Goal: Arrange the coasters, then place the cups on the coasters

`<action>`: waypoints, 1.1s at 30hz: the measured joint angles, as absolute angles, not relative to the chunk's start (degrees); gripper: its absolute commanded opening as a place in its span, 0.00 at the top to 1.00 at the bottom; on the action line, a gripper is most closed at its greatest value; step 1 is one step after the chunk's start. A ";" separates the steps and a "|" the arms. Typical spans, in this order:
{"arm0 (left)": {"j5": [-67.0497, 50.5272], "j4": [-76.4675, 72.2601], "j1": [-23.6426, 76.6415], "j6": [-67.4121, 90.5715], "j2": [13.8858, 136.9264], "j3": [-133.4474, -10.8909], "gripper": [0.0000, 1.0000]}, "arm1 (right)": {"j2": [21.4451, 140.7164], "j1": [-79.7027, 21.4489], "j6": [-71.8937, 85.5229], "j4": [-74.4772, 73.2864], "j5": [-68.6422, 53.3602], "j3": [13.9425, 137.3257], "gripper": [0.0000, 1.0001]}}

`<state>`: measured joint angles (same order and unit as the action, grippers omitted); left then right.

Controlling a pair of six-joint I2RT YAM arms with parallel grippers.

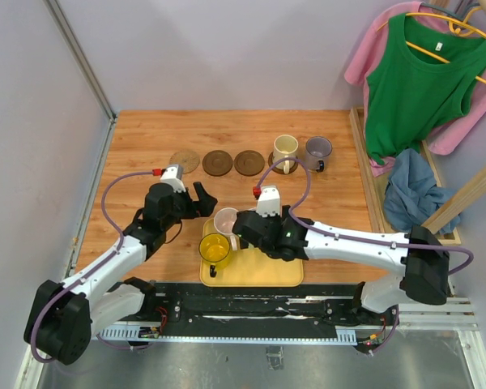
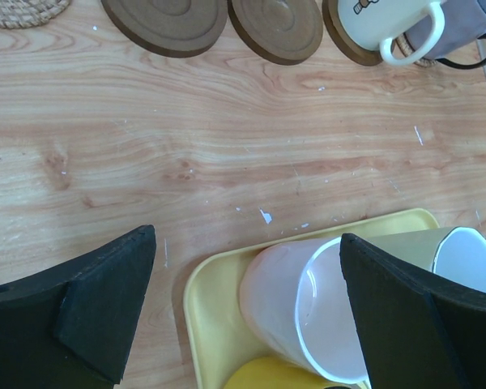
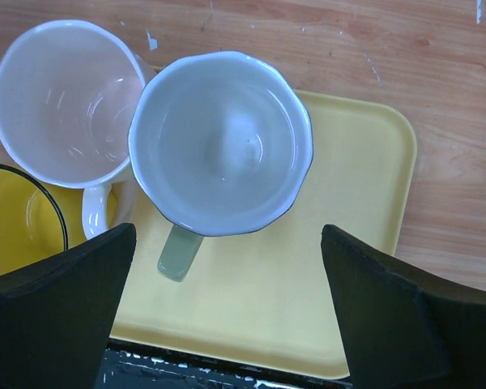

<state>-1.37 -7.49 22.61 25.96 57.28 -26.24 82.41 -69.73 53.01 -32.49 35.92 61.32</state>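
Observation:
At the back lie a tan coaster [image 1: 184, 160] and two dark brown coasters [image 1: 217, 162] [image 1: 249, 162]. To their right, a cream cup [image 1: 285, 151] and a grey-purple cup [image 1: 317, 151] each stand on a coaster. The pink cup [image 3: 65, 101], the pale green-white cup [image 3: 223, 142] and the yellow cup [image 3: 16, 219] stand on the yellow tray [image 3: 348, 267]. My right gripper [image 3: 227, 300] hangs open above the tray, just short of the green-white cup, holding nothing. My left gripper [image 2: 247, 300] is open over the tray's far left corner, with the pink cup [image 2: 300, 304] below its right finger.
A green top and a pink garment [image 1: 421, 73] hang at the right above a wooden frame with a blue cloth [image 1: 409, 190]. Grey walls close the left and back. The arms' base rail [image 1: 251, 312] runs along the near edge.

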 measured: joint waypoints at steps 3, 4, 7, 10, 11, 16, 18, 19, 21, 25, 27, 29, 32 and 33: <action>-1.39 -7.49 22.61 25.96 56.75 -26.22 0.00 | 83.57 -69.89 53.65 -32.77 35.29 61.32 0.02; -1.39 -7.49 22.61 25.96 56.51 -26.22 0.00 | 83.96 -69.97 53.87 -32.91 35.05 61.32 0.02; -1.41 -7.62 22.61 26.00 55.96 -26.06 0.00 | 85.32 -70.24 54.65 -33.80 34.81 61.32 0.02; -1.43 -7.62 22.61 26.04 55.64 -25.54 0.00 | 86.06 -70.35 55.81 -35.64 34.79 61.32 0.02; -1.45 -7.62 22.61 26.13 55.64 -25.36 0.00 | 86.06 -70.39 56.45 -36.32 34.81 61.30 0.02; -1.63 -7.64 22.61 26.41 55.64 -24.77 0.00 | 85.21 -70.52 58.39 -38.33 34.98 59.48 0.02; -1.63 -7.62 22.61 26.46 55.61 -24.62 0.00 | 84.12 -70.52 58.81 -39.35 34.94 57.93 0.02; -1.63 -7.62 22.61 26.61 55.61 -24.62 0.00 | 83.66 -70.52 58.96 -39.66 34.96 57.43 0.02; -1.65 -7.62 22.61 26.83 55.57 -24.62 0.00 | 82.67 -70.54 59.20 -40.53 34.94 56.58 0.02; -1.63 -7.62 22.61 27.09 55.53 -24.62 0.00 | 81.54 -70.54 59.18 -41.25 34.61 56.16 0.01; -1.63 -7.64 22.61 27.24 55.48 -24.56 0.00 | 81.32 -70.54 58.52 -41.04 34.04 56.16 0.00; -1.63 -7.64 22.61 27.29 55.42 -24.45 0.00 | 81.32 -70.54 57.47 -40.75 33.30 56.31 0.02; -1.61 -7.64 22.61 27.29 55.33 -24.38 0.00 | 81.84 -70.57 55.46 -40.29 32.36 57.25 0.08; -1.61 -7.64 22.61 27.29 55.31 -24.38 0.00 | 82.43 -70.57 54.87 -40.05 32.14 57.91 0.11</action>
